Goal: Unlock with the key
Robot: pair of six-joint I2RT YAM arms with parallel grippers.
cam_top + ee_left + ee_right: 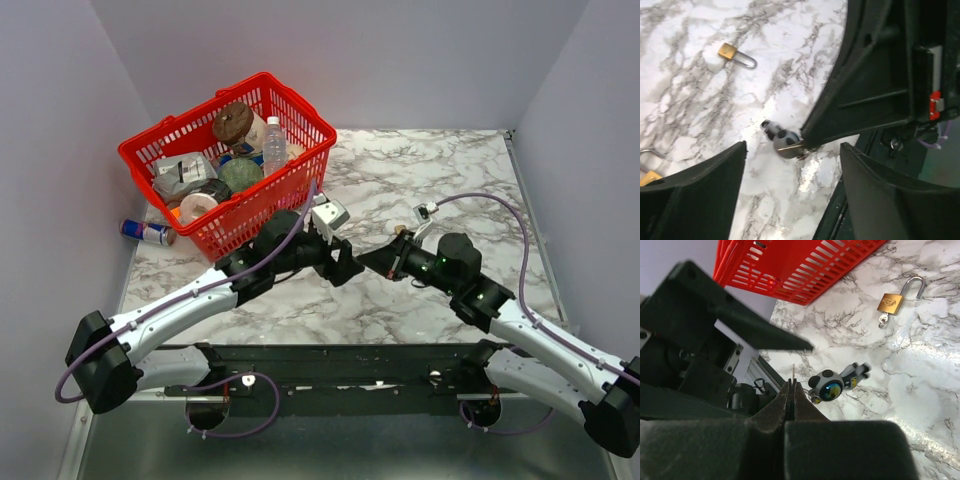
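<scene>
My right gripper is shut on the key. Only a thin metal blade tip shows above the closed jaws. A small grey-and-black figure charm hangs beside it. In the left wrist view the key blade and charm stick out from the right gripper's black tip, above the marble. My left gripper is open and empty, with its fingers either side below the charm. A brass padlock with its shackle swung open lies on the marble. Two brass padlocks show in the left wrist view.
In the top view the two grippers, left and right, meet tip to tip at the table's middle. A red basket full of groceries stands at the back left. A drink can lies beside it. Walls close in the table on three sides.
</scene>
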